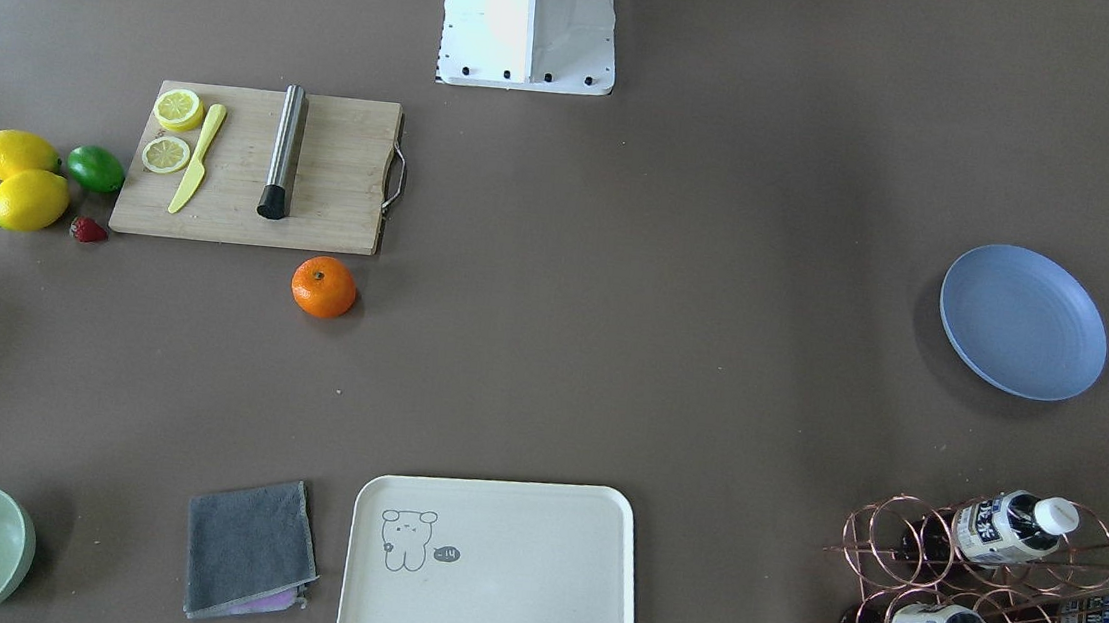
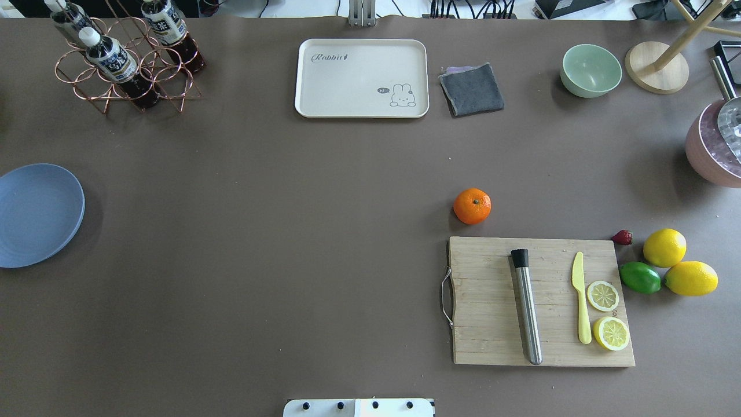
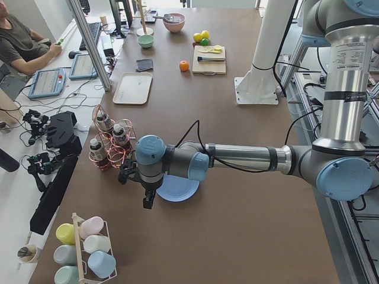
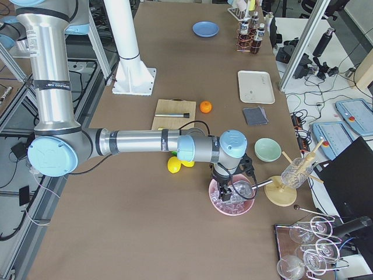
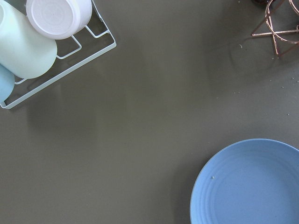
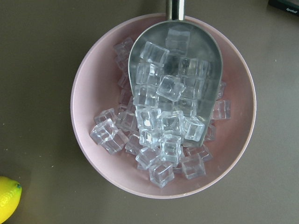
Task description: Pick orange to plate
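The orange (image 2: pixel 472 206) (image 1: pixel 324 287) rests on the brown table just beyond the cutting board's far corner, with nothing touching it. The blue plate (image 2: pixel 37 214) (image 1: pixel 1023 321) lies bare at the table's left end; its rim (image 5: pixel 247 186) fills the lower right of the left wrist view. My left gripper (image 3: pixel 148 200) hangs beside the plate (image 3: pixel 177 188), far from the orange (image 3: pixel 184 65); I cannot tell if it is open or shut. My right gripper (image 4: pixel 224 189) hovers over a pink ice bowl, past the orange (image 4: pixel 205 107); I cannot tell its state either.
A wooden cutting board (image 2: pixel 538 301) carries a steel muddler, a yellow knife and lemon slices. Lemons (image 2: pixel 664 248), a lime and a strawberry lie to its right. Cream tray (image 2: pixel 362 78), grey cloth, mint bowl (image 2: pixel 590 70), bottle rack (image 2: pixel 124 58), pink ice bowl (image 6: pixel 163 107) and cup rack (image 5: pixel 46 42) ring the table.
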Available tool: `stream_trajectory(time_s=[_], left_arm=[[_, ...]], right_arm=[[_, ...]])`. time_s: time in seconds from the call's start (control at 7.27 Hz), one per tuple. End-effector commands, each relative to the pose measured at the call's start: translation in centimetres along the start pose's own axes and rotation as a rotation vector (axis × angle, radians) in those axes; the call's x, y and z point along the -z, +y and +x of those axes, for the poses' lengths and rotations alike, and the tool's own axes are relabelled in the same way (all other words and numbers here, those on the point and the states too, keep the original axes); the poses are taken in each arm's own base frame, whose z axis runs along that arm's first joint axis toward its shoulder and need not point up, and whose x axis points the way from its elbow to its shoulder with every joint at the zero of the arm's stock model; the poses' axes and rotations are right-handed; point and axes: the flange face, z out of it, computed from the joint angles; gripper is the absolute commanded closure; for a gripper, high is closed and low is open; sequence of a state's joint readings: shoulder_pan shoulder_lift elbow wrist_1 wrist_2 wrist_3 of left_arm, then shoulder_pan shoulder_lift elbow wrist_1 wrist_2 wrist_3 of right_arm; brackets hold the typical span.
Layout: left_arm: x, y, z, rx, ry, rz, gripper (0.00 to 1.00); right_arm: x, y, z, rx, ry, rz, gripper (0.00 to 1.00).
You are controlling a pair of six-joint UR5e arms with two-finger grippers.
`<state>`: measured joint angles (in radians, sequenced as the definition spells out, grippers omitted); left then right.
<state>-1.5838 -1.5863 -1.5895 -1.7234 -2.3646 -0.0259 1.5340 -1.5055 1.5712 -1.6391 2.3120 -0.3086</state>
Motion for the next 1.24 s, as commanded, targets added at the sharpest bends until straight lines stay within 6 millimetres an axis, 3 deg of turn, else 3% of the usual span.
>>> stream_trajectory(time_s=[0.0,0.14,0.55,0.83,1.1], left_arm=[[-0.1,0.8,0.2,0.003,0.019,0.020,0.02],[-0.9,0.5,1.3,0.035,0.026,0.033,0.03],[-8.0,0.1,5.9,-0.065,0.054,-0.043,0.03],[-11.2,-1.1,7.2,-0.087,0.059,-0.097,0.03],[-12.8,-1.2,6.7,-0.083,0.057,-0.118,0.03]], right_arm=[[0.0,-0.1,0.0,-0.006,-0.004,0.002,0.00],[0.1,-0.2,-0.3,-0.004,-0.014,0.006,0.00],[-0.4,-0.4,-0.8,0.003,-0.037,0.005,0.00],[-1.1,-0.7,-1.5,0.019,-0.041,-0.008,0.00],[-1.4,-0.8,-1.8,0.024,-0.045,-0.015,0.00]])
